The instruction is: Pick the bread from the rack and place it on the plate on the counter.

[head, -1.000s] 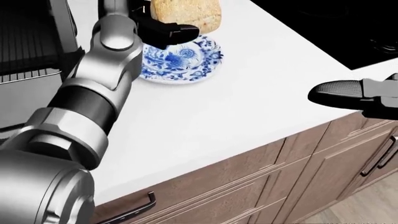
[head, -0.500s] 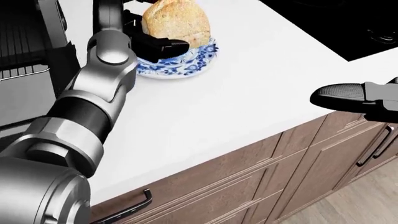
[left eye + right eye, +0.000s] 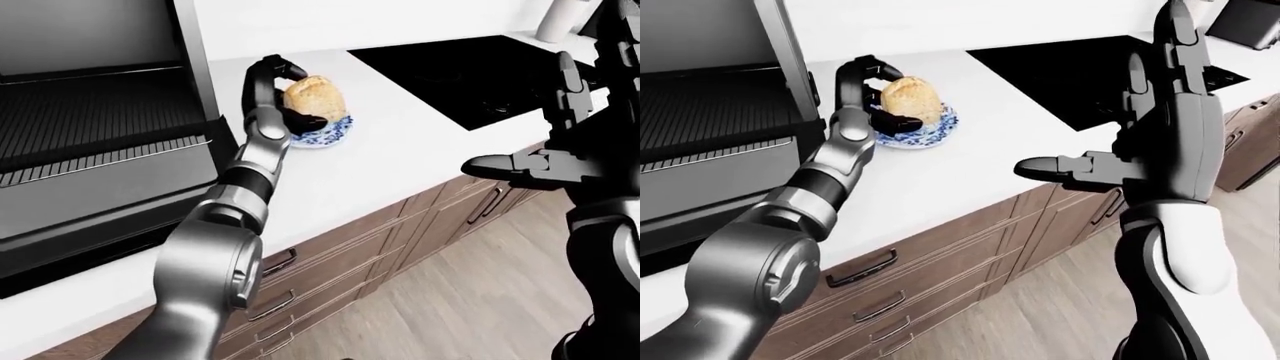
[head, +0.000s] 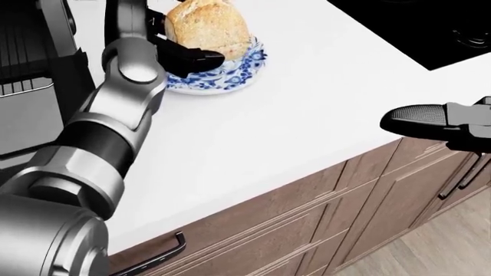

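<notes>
The bread (image 4: 209,26), a round brown loaf, is held just above the blue-and-white patterned plate (image 4: 239,71) on the white counter (image 4: 307,115), at the top of the head view. My left hand (image 4: 182,41) reaches up from the left with its fingers closed round the loaf: one black finger (image 4: 191,57) lies along its lower side and the others curl behind its top (image 3: 278,66). My right hand (image 4: 430,119) is open and empty, fingers stretched out, hovering over the counter's edge at the right.
An open oven with wire racks (image 3: 90,127) stands at the left of the plate. A black cooktop (image 3: 470,75) is set in the counter at the right. Wooden drawers with dark handles (image 4: 157,252) run below the counter edge.
My left hand has lowered the bread closer to the plate. The view has shifted slightly. The right hand has hardly moved.
</notes>
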`<state>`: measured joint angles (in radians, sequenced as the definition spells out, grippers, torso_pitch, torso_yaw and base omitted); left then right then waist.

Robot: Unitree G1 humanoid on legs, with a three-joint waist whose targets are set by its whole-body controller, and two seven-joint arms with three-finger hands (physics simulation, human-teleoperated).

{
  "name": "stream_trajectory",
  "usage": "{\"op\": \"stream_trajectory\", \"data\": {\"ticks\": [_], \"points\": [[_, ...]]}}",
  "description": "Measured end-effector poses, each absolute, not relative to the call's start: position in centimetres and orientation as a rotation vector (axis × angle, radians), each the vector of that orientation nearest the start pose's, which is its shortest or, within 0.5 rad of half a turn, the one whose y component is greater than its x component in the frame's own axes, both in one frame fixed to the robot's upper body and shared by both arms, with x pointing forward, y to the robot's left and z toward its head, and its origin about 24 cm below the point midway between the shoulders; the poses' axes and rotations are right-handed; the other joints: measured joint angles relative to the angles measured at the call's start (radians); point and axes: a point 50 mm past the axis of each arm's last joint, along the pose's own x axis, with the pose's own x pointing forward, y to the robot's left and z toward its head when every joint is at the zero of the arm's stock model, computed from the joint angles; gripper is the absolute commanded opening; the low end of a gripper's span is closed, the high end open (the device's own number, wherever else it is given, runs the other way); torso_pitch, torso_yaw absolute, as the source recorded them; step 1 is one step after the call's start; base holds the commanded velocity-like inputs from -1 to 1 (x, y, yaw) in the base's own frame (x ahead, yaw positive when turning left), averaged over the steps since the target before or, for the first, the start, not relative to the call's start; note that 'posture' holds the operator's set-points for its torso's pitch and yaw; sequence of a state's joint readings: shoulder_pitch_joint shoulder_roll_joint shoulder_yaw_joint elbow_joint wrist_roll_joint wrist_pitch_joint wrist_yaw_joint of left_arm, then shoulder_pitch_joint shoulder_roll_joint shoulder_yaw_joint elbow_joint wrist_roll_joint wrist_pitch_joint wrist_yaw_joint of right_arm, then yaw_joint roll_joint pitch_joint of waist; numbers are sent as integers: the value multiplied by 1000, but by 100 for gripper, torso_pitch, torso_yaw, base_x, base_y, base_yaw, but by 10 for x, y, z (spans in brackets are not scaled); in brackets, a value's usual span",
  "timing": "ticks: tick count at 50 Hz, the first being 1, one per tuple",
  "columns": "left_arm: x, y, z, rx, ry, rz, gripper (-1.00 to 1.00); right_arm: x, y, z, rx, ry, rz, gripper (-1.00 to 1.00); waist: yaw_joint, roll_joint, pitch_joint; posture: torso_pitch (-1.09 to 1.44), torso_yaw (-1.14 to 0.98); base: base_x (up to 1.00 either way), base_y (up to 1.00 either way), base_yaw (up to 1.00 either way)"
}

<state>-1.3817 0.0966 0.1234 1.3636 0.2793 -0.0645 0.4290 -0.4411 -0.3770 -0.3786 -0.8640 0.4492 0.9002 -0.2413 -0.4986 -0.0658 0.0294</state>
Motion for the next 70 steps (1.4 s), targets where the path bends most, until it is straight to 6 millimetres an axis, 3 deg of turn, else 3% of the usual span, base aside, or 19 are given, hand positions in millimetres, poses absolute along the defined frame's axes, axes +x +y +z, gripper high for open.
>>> {"op": "stream_trajectory", "data": {"ticks": [6,15,18,20,21,32,34,35,36,52,70], "points": [[429,105,217,380,-145,263,-42,223,-207,269,-29,-462,-160,100,-1,0,0,10,-43,0,0,0],[429,106,217,389,-148,271,-23,223,-207,268,-30,-459,-159,100,-2,0,0,10,-43,0,0,0],[429,105,217,390,-149,271,-4,224,-206,267,-29,-457,-158,100,-3,0,0,10,-43,0,0,0],[429,105,217,392,-148,270,-2,224,-206,267,-30,-457,-158,100,-3,0,0,10,-43,0,0,0],[429,105,217,392,-148,270,21,225,-206,268,-30,-457,-158,100,-2,0,1,10,-43,0,0,0],[429,104,218,400,-151,266,47,225,-206,270,-31,-463,-157,100,-2,-2,1,10,-43,0,0,0],[429,104,219,401,-150,266,76,225,-207,271,-32,-464,-157,100,-1,-2,0,10,-43,0,0,0],[429,104,219,401,-150,265,78,224,-207,271,-32,-465,-158,100,-1,-2,0,10,-43,0,0,0],[429,104,218,400,-150,265,100,224,-207,271,-31,-465,-159,100,-1,-3,0,10,-43,0,0,0],[429,105,221,399,-155,265,100,223,-207,268,-29,-460,-161,100,0,-3,1,10,-43,0,0,0],[429,90,254,371,-250,193,100,224,-205,267,-21,-457,-154,100,0,-1,2,10,-43,0,0,0]]}}
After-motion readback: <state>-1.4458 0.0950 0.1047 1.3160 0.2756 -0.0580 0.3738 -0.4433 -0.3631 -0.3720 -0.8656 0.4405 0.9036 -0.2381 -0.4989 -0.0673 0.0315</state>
